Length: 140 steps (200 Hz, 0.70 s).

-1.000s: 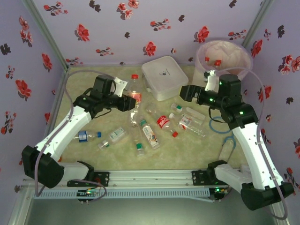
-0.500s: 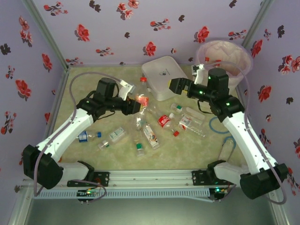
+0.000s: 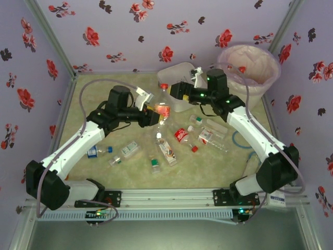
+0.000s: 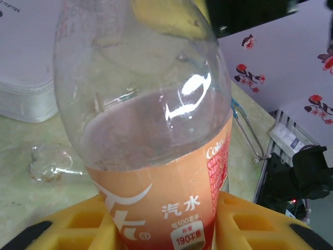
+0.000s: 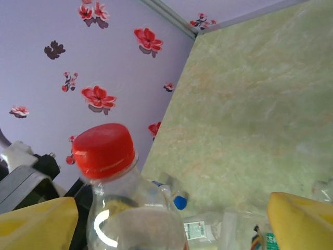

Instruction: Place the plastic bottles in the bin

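Observation:
My left gripper [image 3: 155, 112] is shut on a cola bottle [image 3: 164, 102] with a red label and red cap, held upright above the table's middle. In the left wrist view the yellow fingers [image 4: 78, 226] press on both sides of the label of this bottle [image 4: 156, 156]. My right gripper [image 3: 176, 90] is open beside the bottle's top. In the right wrist view the red cap [image 5: 104, 143] stands between its wide-apart yellow fingers [image 5: 299, 219]. Several more plastic bottles [image 3: 180, 135] lie on the table. The bin [image 3: 248, 63] stands at the far right corner.
A flat white lidded box [image 3: 177, 77] sits at the back, partly behind my right arm. A blue cable ring [image 3: 242, 139] lies on the table at the right. Flowered walls close in the back and both sides.
My right arm has swung left from beside the bin to the held bottle's cap. My left gripper has carried the bottle a little right and up.

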Tool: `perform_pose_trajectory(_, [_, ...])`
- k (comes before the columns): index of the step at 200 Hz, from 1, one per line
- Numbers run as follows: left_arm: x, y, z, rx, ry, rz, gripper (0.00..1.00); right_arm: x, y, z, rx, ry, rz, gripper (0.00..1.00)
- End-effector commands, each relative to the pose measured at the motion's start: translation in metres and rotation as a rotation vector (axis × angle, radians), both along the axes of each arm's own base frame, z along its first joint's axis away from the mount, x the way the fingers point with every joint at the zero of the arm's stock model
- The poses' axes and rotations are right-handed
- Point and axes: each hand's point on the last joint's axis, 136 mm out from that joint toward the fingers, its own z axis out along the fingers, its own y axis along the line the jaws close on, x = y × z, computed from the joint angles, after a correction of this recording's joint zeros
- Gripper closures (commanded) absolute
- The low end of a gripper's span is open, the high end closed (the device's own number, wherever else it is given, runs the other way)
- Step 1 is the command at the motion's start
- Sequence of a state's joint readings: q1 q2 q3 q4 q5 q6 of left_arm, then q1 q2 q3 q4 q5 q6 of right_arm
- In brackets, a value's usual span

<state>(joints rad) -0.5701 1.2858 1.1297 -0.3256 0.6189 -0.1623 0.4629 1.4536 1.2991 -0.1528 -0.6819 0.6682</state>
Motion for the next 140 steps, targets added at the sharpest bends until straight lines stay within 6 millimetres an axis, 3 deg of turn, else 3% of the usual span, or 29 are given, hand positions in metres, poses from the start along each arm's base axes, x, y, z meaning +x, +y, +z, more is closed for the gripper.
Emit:
perform_pose_trajectory(1, [0.000,-0.011,0.005,-0.037,-0.004,-0.036,0.66,-0.003,0.021,0.030,0.085,-0.059,0.075,0.09])
perform_pose_trajectory(26, [0.004,-0.016,0.003,-0.039,0.000,-0.039,0.66,0.000,0.028,0.023,0.079,-0.048,0.082,0.18])
perform_pose_trajectory(93, [0.006,-0.020,0.005,-0.048,-0.002,-0.047,0.65,0.004,0.024,0.013,-0.006,-0.062,0.077,0.63])
perform_pose_trajectory(117, [0.005,-0.018,0.007,-0.059,-0.011,-0.036,0.50,0.006,0.011,0.028,-0.044,-0.112,0.050,0.72])
perform_pose_trajectory(140, [0.012,-0.010,0.006,-0.057,-0.021,0.023,0.23,0.009,-0.011,0.052,-0.090,-0.177,0.009,0.77])
